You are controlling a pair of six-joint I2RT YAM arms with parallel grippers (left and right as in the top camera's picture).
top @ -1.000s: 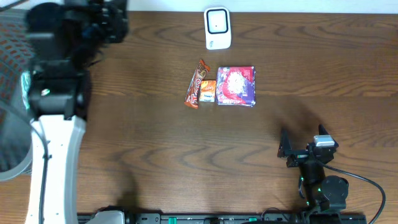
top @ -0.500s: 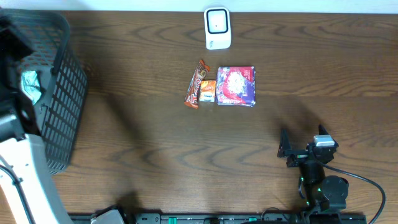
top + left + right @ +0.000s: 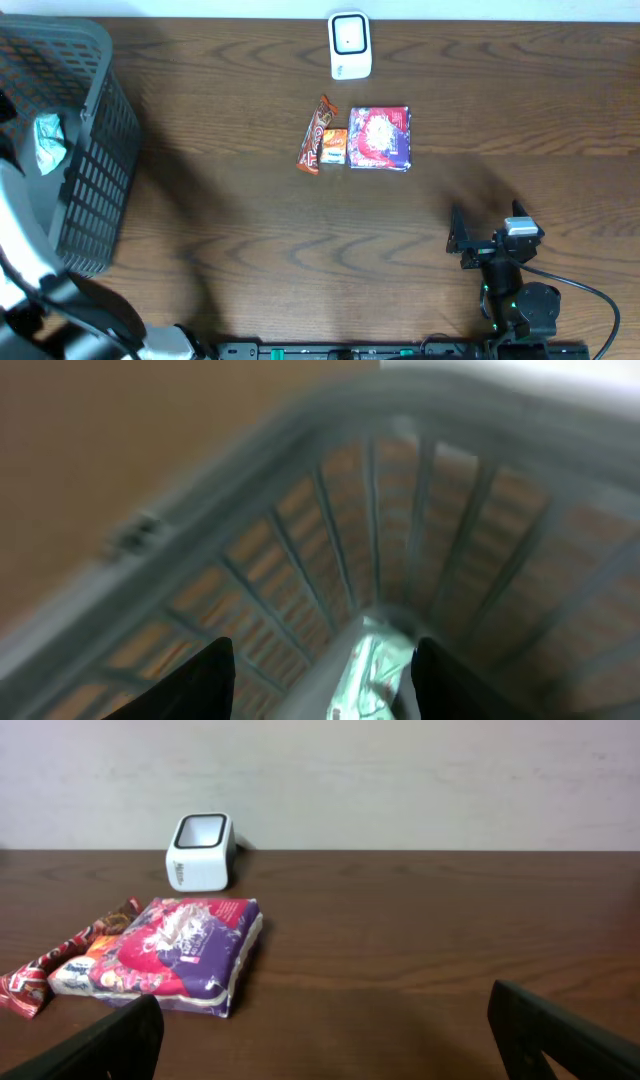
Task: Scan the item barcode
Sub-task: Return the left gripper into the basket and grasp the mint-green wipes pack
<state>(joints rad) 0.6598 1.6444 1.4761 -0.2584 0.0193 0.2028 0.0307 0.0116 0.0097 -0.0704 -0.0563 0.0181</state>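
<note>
Can't read the purple pack's (image 3: 190,955) print; seeing the right pincer (image 3: 325,1005) spread wide and empty, the left pincer (image 3: 320,650) half spread over the basket (image 3: 300,550).

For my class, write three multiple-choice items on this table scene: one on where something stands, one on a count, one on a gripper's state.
1. Where does the white scanner stand?
A. at the far edge of the table, beyond the packets
B. at the near edge
C. among the packets

2. How many packets lie together mid-table?
A. one
B. three
C. five

3. How is the right gripper?
A. shut on a packet
B. open, empty
C. shut, empty

Key: 1 A, it stands apart behind the packets; 2 B, a red, an orange and a purple one lie side by side; 3 B, its fingers stand wide apart with nothing between.
</note>
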